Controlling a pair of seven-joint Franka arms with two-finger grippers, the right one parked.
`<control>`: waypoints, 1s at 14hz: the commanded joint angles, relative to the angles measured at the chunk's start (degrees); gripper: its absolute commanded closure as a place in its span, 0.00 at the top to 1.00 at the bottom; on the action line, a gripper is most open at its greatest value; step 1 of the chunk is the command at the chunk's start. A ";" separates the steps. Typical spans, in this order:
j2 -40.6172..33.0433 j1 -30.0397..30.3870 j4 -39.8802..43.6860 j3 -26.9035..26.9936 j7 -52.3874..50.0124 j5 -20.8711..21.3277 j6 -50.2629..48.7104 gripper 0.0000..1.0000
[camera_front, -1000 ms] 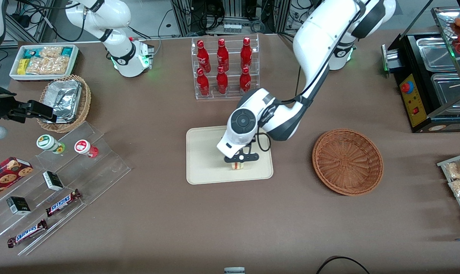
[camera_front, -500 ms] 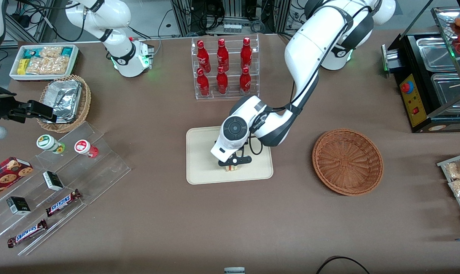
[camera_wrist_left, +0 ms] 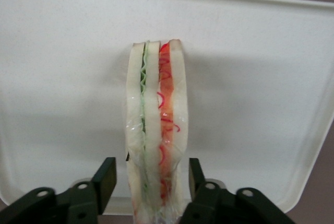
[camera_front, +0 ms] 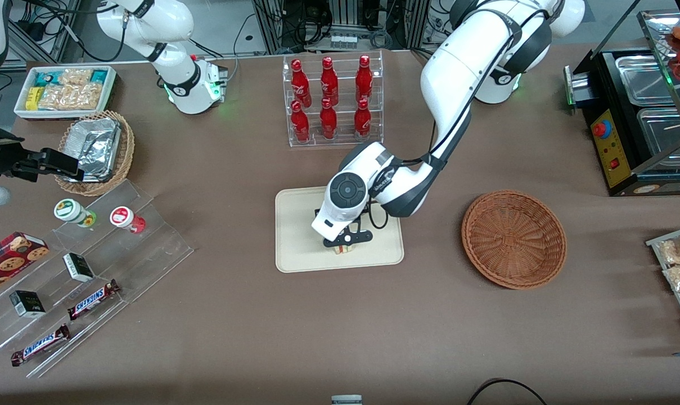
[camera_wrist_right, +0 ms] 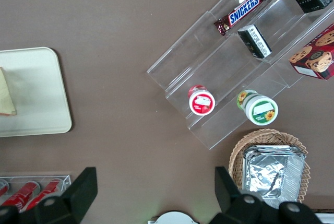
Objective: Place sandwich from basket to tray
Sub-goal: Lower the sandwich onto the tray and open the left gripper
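The sandwich point(camera_wrist_left: 156, 130) stands on its edge on the cream tray point(camera_wrist_left: 62, 78), with red and green filling showing between the pale bread slices. My gripper point(camera_wrist_left: 151, 177) straddles it, open; a narrow gap shows between each black finger point(camera_wrist_left: 104, 174) and the bread. In the front view the gripper point(camera_front: 345, 243) is low over the middle of the tray point(camera_front: 297, 236), and the sandwich point(camera_front: 344, 248) peeks out under it. The reddish-brown basket point(camera_front: 514, 239) lies empty beside the tray, toward the working arm's end.
A clear rack of red bottles point(camera_front: 331, 101) stands farther from the camera than the tray. Acrylic steps with snack bars and cups point(camera_front: 81, 270), a tan basket with foil point(camera_front: 95, 152) and a white snack bin point(camera_front: 67, 90) sit toward the parked arm's end. A black food warmer point(camera_front: 638, 118) stands at the working arm's end.
Over the last second the gripper carried the sandwich a little toward the parked arm's end and down onto the tray. Since half a second ago it has hardly moved.
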 commanded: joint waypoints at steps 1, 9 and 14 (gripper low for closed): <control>-3.49 -0.55 1.14 0.68 -0.54 -0.29 -3.16 1.00; -13.78 7.50 -0.26 1.21 -0.01 3.51 -16.88 1.00; -22.82 16.30 -8.87 1.30 17.80 2.88 -17.49 1.00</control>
